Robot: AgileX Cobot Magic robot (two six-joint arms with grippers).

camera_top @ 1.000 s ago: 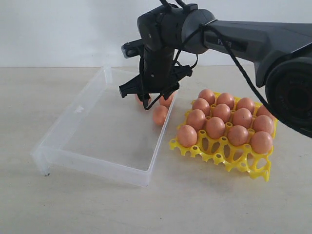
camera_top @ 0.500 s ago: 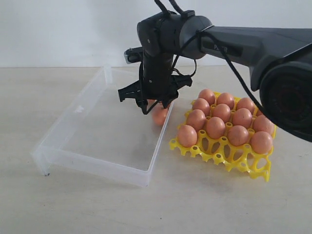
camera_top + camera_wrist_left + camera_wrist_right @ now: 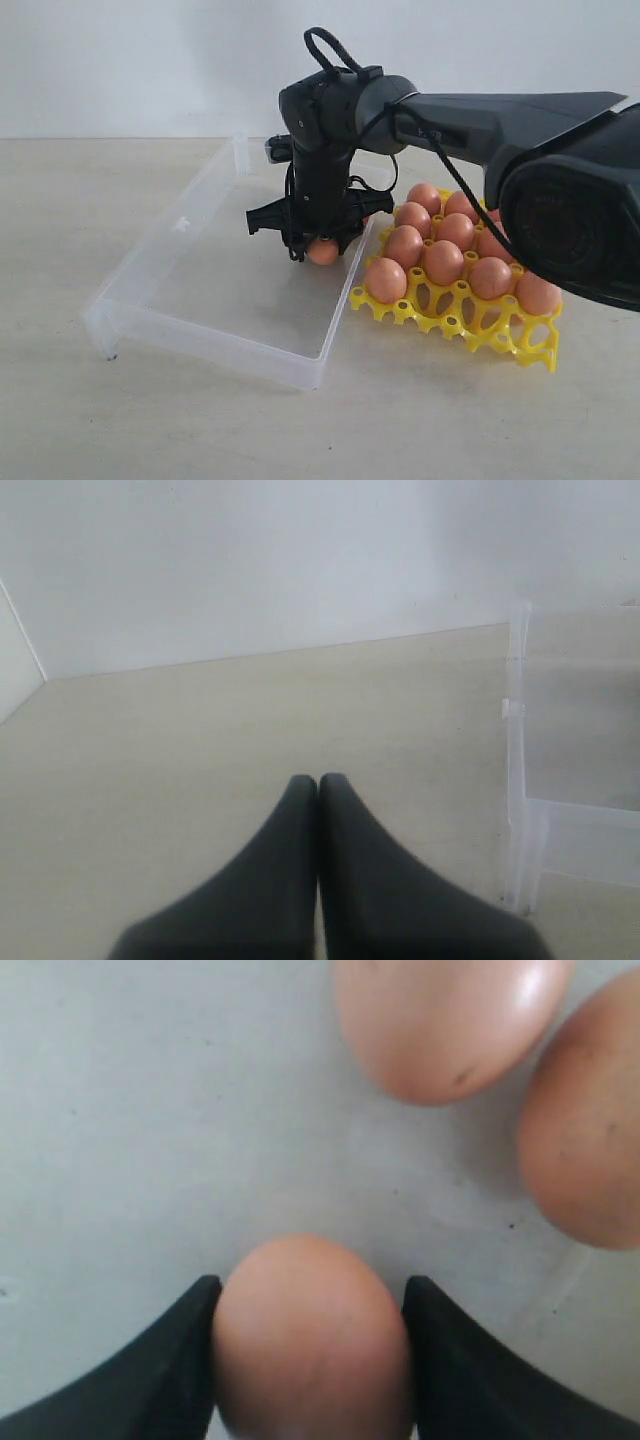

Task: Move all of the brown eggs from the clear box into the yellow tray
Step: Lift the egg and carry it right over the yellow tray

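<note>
The right claw (image 3: 310, 1288) is reaching down into the clear box (image 3: 210, 340) and straddling one brown egg (image 3: 323, 252), which is lying on the box floor near the wall of the box that faces the yellow tray (image 3: 450, 325). The claw is standing about half open, with its fingers (image 3: 170, 1380) sitting one on each side of the egg. They are hugging its flanks so closely that no gap is showing. I am judging this as a grip only starting to form, not a firm hold.

To do this pick well, the claw should be closing slowly and evenly across the widest part of the egg. It should be stopping as soon as the shell is seated, since a smooth oval shell is likely to slip if it is caught too high and crack if it is squeezed hard. Lifting straight up should be keeping it clear of the two other eggs (image 3: 445, 1020) lying close by in the box, and of the box wall.

The tray is sitting on the tabletop (image 3: 100, 420) just outside the box. Most of its cells are holding eggs, and the row nearest the camera is looking mostly empty.

The left claw (image 3: 318, 780) is closed with its tips pressed together, holding nothing, outside the box near one corner.
</note>
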